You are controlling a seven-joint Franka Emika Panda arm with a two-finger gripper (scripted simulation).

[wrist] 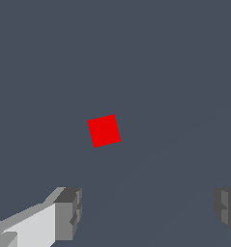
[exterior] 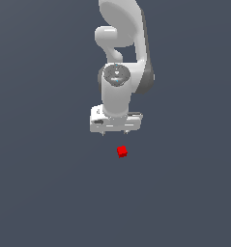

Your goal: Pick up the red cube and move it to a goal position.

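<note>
i see the gripper (exterior: 115, 132) with fingers spread apart, hanging above and just beside the cube (exterior: 122, 152) lying free on the floor, so i should centre over it, match its slight twist, then descend.

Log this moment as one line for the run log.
phase: approach | hand: open, empty | cube: on floor, untouched, not between fingers | goal: not visible

You've got a plain dark slate-grey backdrop (exterior: 39, 193) w/ flat, even light; a faint lighter band crosses it in wrist view.
</note>
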